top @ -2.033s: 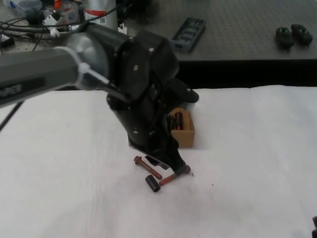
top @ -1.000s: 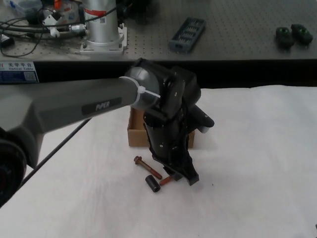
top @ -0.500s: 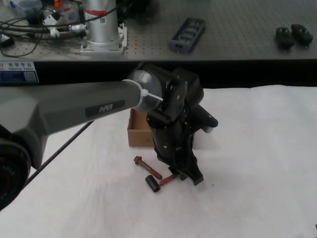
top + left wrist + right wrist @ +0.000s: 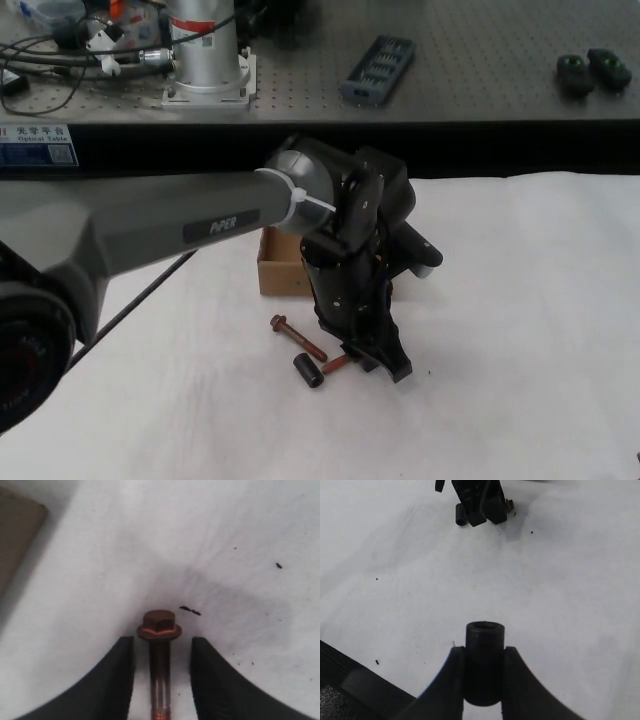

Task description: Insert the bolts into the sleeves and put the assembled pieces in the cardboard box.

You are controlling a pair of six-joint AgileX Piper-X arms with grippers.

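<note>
Copper bolt sits between the left gripper's parted fingers, unpinched; right gripper clamps a sleeve, bore outward to receive it.

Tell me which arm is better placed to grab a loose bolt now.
Left. Its open gripper straddles the bolt, one finger on each side; the right gripper is shut on a sleeve and sits farther off.

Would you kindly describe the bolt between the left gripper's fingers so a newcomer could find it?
On the white cloth, nearer than the cardboard box, lie two coppery bolts and a black sleeve. It is the bolt that the open left gripper straddles; the other bolt lies uncovered, clear of it.
</note>
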